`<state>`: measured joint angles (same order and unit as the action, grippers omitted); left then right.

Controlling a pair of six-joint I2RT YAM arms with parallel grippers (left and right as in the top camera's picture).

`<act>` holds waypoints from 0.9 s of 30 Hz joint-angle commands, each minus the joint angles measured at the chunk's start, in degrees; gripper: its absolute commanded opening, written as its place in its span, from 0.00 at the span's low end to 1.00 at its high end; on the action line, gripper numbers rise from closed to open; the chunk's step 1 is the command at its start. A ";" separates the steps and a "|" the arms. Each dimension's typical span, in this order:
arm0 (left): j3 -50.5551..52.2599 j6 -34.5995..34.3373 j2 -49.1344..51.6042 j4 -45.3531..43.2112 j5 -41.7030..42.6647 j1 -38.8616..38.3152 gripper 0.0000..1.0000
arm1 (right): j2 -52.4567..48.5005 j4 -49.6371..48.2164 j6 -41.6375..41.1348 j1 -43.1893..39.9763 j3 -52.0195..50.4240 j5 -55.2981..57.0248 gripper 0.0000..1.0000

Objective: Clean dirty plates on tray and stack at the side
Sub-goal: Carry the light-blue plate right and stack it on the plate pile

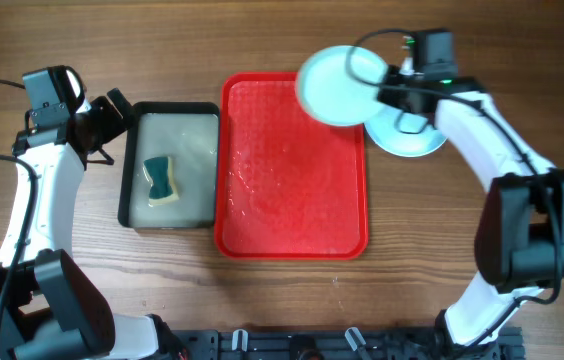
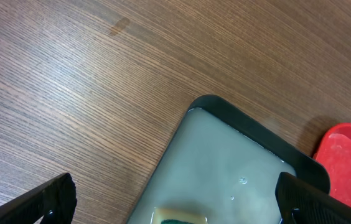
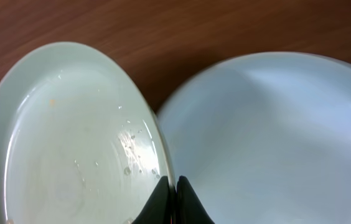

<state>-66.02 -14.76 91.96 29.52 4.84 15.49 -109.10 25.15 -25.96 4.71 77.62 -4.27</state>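
1. The right gripper [image 3: 174, 199] is clamped on the rim of a glossy pale mint round plate [image 1: 334, 85], holding it above the far right corner of the large red rectangular plastic tray [image 1: 292, 200] at mid-table.
2. A second pale round plate [image 1: 414, 140] lies on the wooden table [image 1: 262, 40], just beside the tray's right edge.
3. The left gripper [image 1: 112, 112], jaws wide apart and holding nothing, hovers at the far left corner of the black-rimmed tray of grey water [image 1: 125, 185], where a yellow-and-green sponge [image 1: 161, 180] lies.

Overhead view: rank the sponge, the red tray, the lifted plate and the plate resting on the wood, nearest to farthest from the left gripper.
1. sponge, in the black-rimmed tray beside the left gripper.
2. red tray, mid-table.
3. lifted plate, over the red tray's far right corner.
4. resting plate, on the wood, rightmost.
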 commanded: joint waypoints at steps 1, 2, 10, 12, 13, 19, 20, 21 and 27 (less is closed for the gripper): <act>-0.96 -0.72 -0.68 -0.09 0.68 0.13 1.00 | -0.33 2.58 -0.98 -6.82 0.66 -1.16 0.04; -0.96 -0.72 -0.68 -0.09 0.68 0.13 1.00 | -0.33 3.04 -1.01 -8.70 0.66 -1.16 0.04; -0.96 -0.72 -0.68 -0.09 0.68 0.13 1.00 | -0.33 9.07 5.11 -15.65 0.63 0.33 0.04; -0.96 -0.72 -0.68 -0.09 0.68 0.13 1.00 | -0.33 10.12 5.14 -15.32 0.63 0.11 0.04; -0.96 -0.72 -0.68 -0.09 0.68 0.13 1.00 | -0.33 10.80 5.14 -15.17 0.63 0.11 0.04; -0.96 -0.72 -0.68 -0.09 0.68 0.13 1.00 | -0.33 12.44 5.09 -15.17 -1.44 0.11 0.04; -0.96 -0.72 -0.68 -0.09 0.68 0.13 1.00 | -0.33 12.35 4.92 -15.17 -2.05 0.11 0.04; -0.96 -0.72 -0.68 -0.09 0.68 0.13 1.00 | -0.33 12.31 4.94 -15.17 -2.43 -0.35 0.04; -0.96 -0.72 -0.68 -0.09 0.68 0.13 1.00 | -0.33 11.41 5.77 -15.17 -2.67 -7.02 0.37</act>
<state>-66.02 -14.76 91.96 29.52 4.84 15.49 -109.10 36.77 -21.06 -10.81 75.40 -8.69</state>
